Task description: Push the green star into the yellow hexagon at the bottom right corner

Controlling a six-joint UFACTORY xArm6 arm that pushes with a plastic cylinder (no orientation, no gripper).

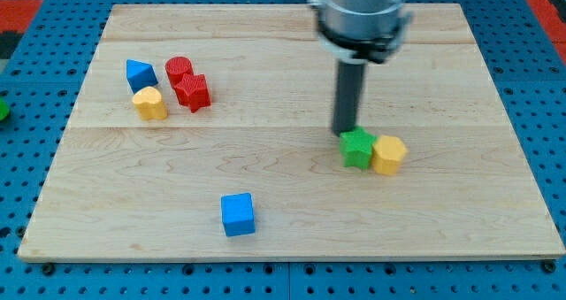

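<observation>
The green star (pixel 357 148) lies right of the board's middle, touching the yellow hexagon (pixel 388 154) on its right side. My tip (pixel 343 132) stands at the star's upper left edge, touching or nearly touching it. The rod rises from there to the grey arm body at the view's top.
The wooden board (pixel 283 229) lies on a blue pegboard. A blue cube (pixel 237 214) sits near the bottom middle. At the upper left are a blue triangle-like block (pixel 140 73), a yellow block (pixel 149 103), a red cylinder (pixel 179 69) and a red star (pixel 192 92).
</observation>
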